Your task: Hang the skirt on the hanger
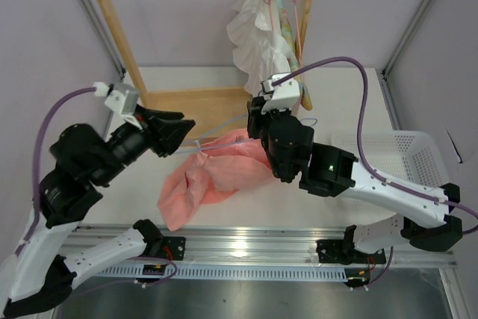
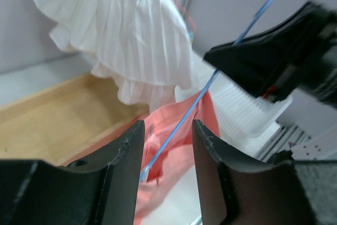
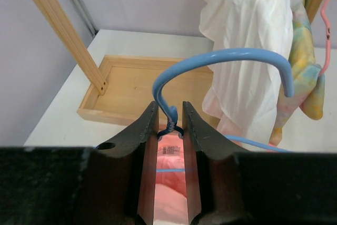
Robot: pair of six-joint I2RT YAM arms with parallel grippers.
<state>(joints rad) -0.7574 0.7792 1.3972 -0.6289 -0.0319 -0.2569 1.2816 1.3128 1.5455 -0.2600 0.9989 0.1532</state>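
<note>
Right wrist view: the right gripper (image 3: 170, 110) is clamped on the twisted neck of the hanger (image 3: 221, 56), hook arching toward 2 o'clock; the skirt (image 3: 171, 183) shows below between the fingers, its white label (image 3: 169, 149) facing up. Left wrist view: the left gripper (image 2: 167, 130) stands partly open and holds nothing. The blue wire runs up between its jaws toward 1 o'clock, over pink cloth, with the white ruffled garment (image 2: 131, 30) at 11 o'clock; whether the wire touches a finger cannot be told. Top view: the skirt hangs bunched from the hanger at centre, its upper edge raised toward the two grippers at 12 o'clock. The step in hand appears to be passing the hanger from the right gripper to the left. It is best done with the neck held level while the left jaws take the hanger, not cloth.
</note>
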